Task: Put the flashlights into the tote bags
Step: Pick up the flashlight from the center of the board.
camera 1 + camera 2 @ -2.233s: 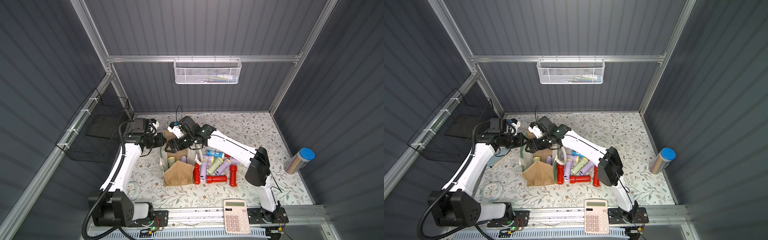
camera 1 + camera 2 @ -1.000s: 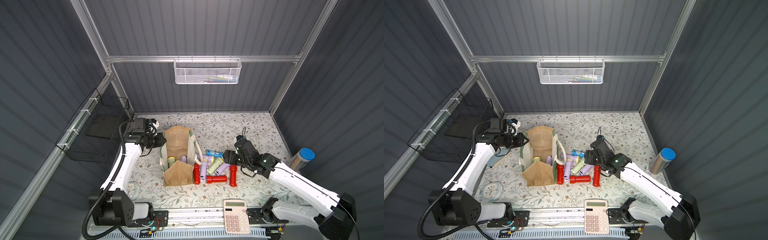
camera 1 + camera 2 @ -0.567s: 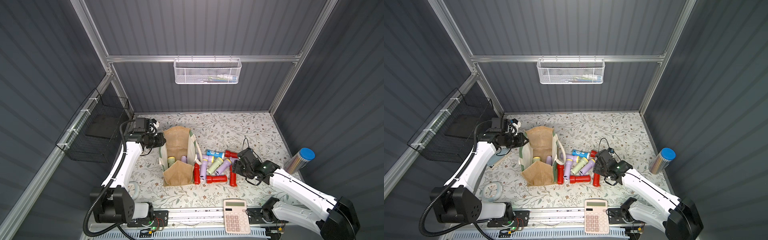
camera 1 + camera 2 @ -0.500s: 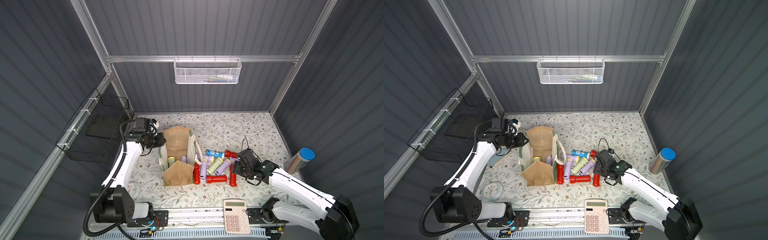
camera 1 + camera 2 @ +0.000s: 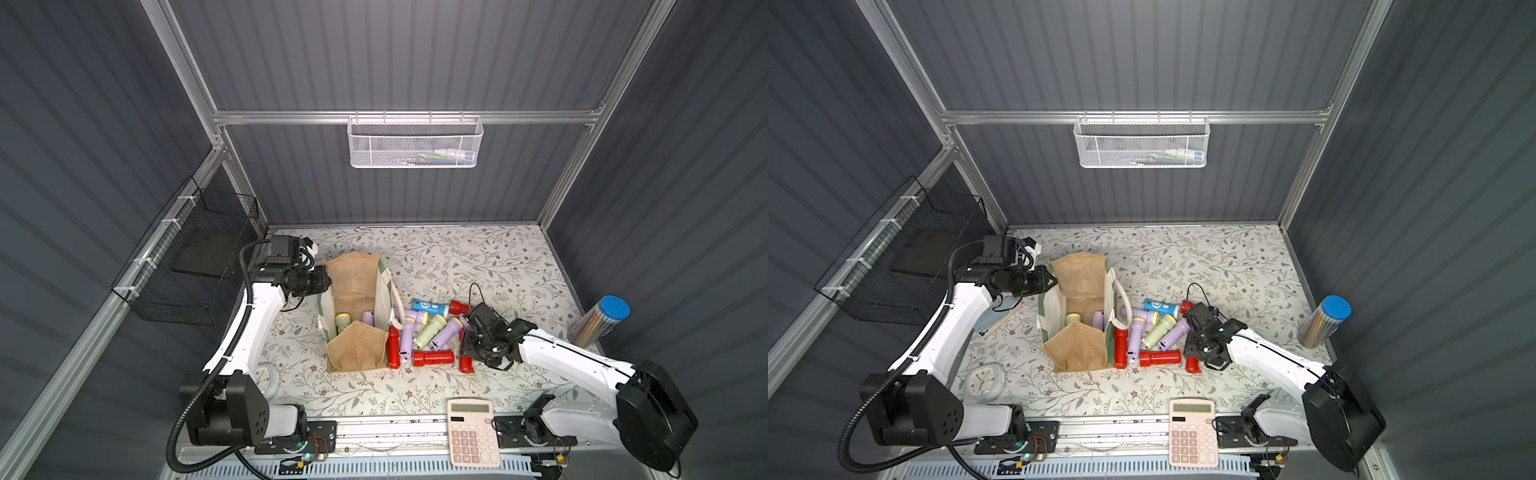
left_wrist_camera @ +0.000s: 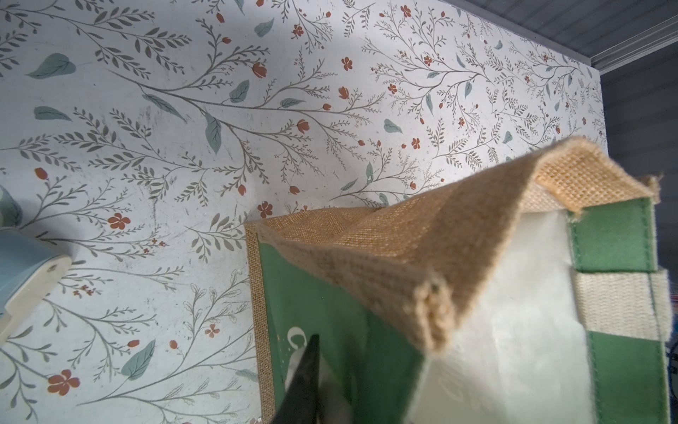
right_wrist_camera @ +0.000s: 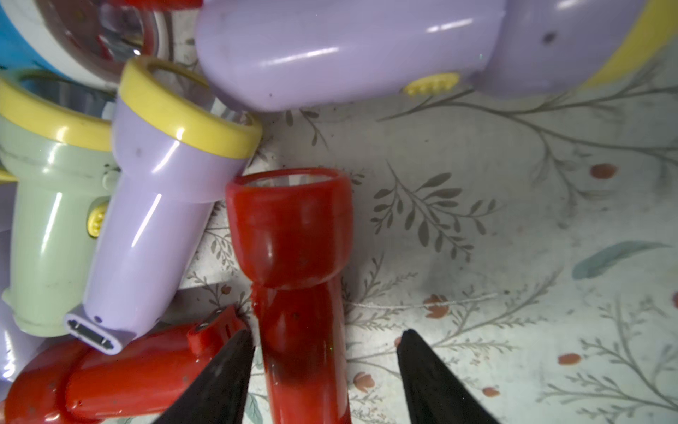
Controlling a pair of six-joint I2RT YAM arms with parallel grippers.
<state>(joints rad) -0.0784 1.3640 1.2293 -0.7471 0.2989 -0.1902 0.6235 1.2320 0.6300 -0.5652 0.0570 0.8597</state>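
One tote bag (image 5: 355,353) stood open left of centre in both top views. The left gripper (image 5: 322,282) sat at the upper left corner of its rim, closed on the fabric. The left wrist view showed only one black finger (image 6: 304,381), low in the frame, lying against the bag's green outer panel. Two flashlights lay at the bag's bottom, one pale green (image 5: 343,323) and one lilac (image 5: 368,318). Right of the bag, more flashlights lay piled on the floral table (image 5: 478,257): four red, one blue (image 5: 430,307), one pale green (image 5: 424,336) and at least three lilac, whose overlap left that count unsure. The right gripper (image 7: 326,336) hung over the pile's right edge with its jaws apart, astride the handle of one red flashlight (image 7: 293,235) at the bottom centre of the right wrist view. One finger (image 7: 234,359) was just beside the handle, while the other stood clear of it with bare table between. The red flashlight's head pointed up the frame, near a lilac one (image 7: 348,47) lying crosswise.
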